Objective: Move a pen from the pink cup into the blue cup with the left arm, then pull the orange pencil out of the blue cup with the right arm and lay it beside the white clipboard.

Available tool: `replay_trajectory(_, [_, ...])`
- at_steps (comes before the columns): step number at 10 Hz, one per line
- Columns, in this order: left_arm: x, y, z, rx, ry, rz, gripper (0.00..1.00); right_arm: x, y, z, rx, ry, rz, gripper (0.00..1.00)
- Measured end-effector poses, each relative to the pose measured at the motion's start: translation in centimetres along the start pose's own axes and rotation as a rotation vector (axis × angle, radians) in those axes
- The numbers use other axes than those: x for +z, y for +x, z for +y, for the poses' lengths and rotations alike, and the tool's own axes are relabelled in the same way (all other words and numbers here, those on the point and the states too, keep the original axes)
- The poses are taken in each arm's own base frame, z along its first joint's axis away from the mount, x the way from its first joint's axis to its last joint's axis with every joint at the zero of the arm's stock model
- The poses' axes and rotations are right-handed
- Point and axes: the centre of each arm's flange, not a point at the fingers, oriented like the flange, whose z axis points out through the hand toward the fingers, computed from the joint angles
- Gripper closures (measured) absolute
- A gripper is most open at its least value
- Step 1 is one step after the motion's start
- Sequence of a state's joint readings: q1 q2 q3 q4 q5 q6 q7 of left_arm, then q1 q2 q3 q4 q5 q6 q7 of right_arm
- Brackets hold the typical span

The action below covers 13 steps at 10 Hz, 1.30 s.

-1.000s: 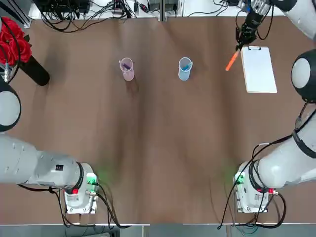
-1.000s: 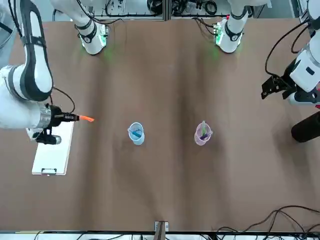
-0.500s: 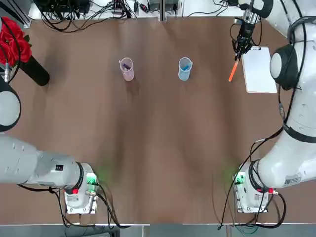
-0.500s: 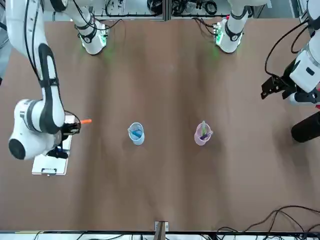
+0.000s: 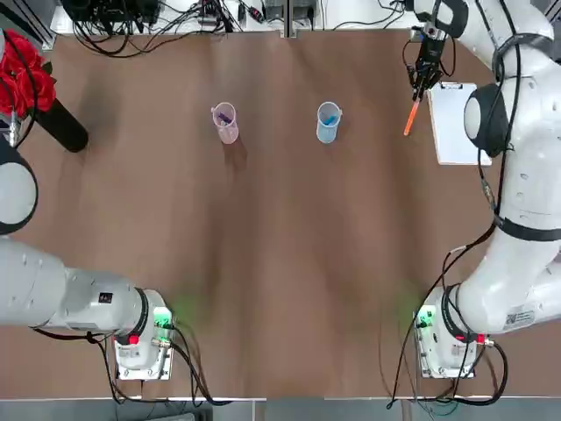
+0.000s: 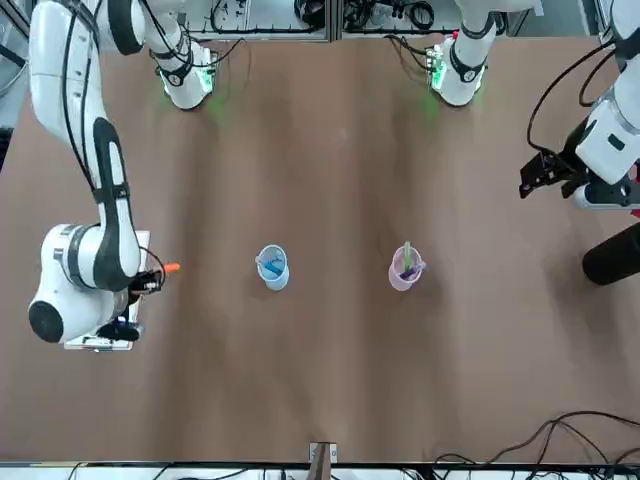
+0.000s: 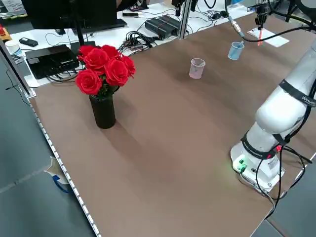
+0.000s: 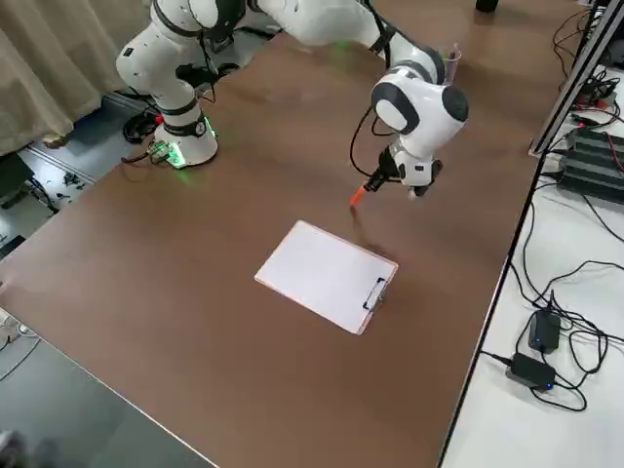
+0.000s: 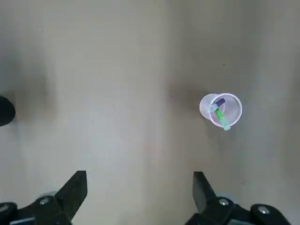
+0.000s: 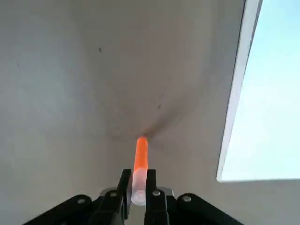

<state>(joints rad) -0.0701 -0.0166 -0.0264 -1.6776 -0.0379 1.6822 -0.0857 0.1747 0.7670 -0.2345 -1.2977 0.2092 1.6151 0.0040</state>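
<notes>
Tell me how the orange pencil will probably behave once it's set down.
The orange pencil looks straight and rounded, so it may roll when released. It shows no bend in the right gripper, so it's probably stiff.

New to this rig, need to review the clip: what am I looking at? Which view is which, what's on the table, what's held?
Two robot arms share one brown table. The top view looks down from overhead; the front view faces the robot, so its right arm appears on the left. Two side views look down diagonally, and one camera rides on each wrist.

On the table stand a pink cup with pens in it, a blue cup that also holds something blue, a white clipboard and a black vase of red roses.

The right gripper, beside the clipboard, has its fingers closed on an orange pencil, whose orange end sticks out. The left gripper, idle over the vase's side of the table, has its fingers wide apart with nothing between them.
</notes>
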Motion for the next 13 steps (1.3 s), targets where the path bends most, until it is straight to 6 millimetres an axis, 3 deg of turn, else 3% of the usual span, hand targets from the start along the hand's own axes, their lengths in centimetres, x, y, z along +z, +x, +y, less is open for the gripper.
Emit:
replay_trajectory(3, [0.0, 0.0, 0.0, 0.0, 0.0, 0.0, 0.0, 0.3, 1.0, 0.0, 0.001, -0.004, 0.049, 0.84])
replay_trajectory(11, [0.0, 0.0, -0.1, -0.002, 0.0, -0.001, 0.0, 4.2, 5.6, -0.1, -0.022, -0.027, 0.229, 0.9])
replay_trajectory(13, [0.1, 0.0, -0.1, -0.003, 0.0, -0.001, 0.0, 3.9, 5.8, -0.2, -0.028, -0.027, 0.236, 0.9])
